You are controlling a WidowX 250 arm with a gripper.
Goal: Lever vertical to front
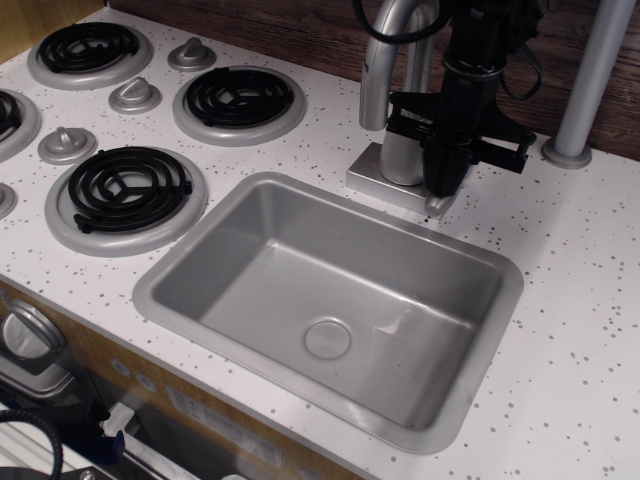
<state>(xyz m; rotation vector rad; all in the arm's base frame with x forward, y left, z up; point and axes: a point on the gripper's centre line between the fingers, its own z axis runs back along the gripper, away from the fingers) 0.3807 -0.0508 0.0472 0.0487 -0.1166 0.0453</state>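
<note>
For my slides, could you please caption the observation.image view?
Black robot gripper lowered over the short silver-grey faucet lever beside the curved silver spout, behind the grey rectangular sink basin.
</note>
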